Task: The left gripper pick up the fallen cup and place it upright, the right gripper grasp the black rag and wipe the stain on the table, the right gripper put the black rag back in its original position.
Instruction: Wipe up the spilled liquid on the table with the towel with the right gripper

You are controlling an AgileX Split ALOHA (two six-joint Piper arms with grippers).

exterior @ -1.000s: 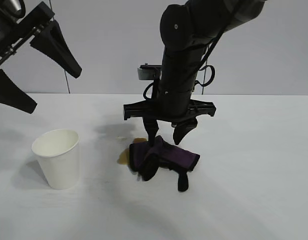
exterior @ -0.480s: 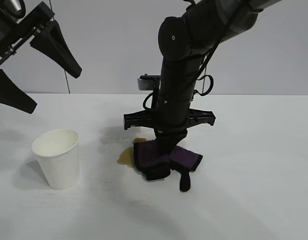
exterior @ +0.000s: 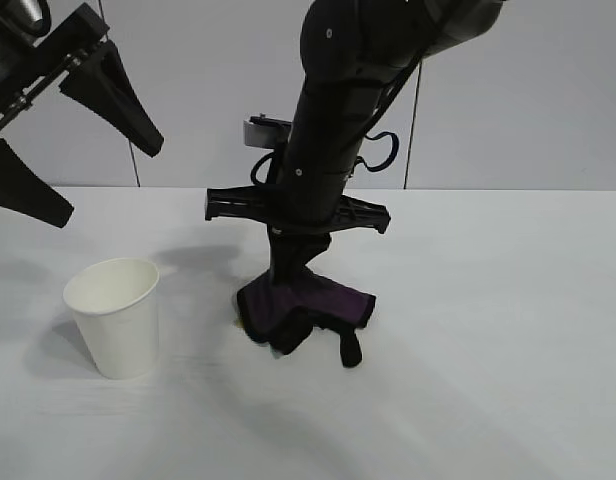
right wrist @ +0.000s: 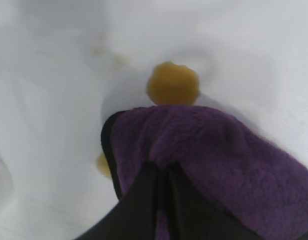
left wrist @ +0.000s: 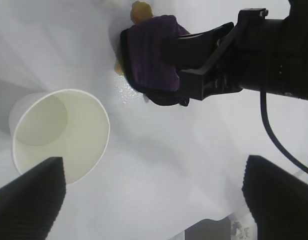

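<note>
1. Rag [exterior: 306, 310]: dark purple-black cloth, bunched on the white bench [exterior: 508, 330] near its middle, pinched from above by my right gripper [exterior: 288, 272], whose jaws are closed together on the cloth.
2. Stain [right wrist: 172, 87]: amber liquid. In my right wrist view one round blob lies bare just beside the rag's edge; a smaller patch [right wrist: 104, 165] peeks out at the rag's side, touching it.
3. Cup [exterior: 116, 316]: white paper cup, standing upright with its mouth up, on the bench near the rag but apart from it, toward the exterior view's left.
4. My left gripper [exterior: 48, 125]: raised above the bench at the exterior view's upper left, higher than the cup, jaws spread wide apart and holding nothing.
5. My right arm [exterior: 333, 110]: descends steeply to the rag, crossbar level above it.
</note>
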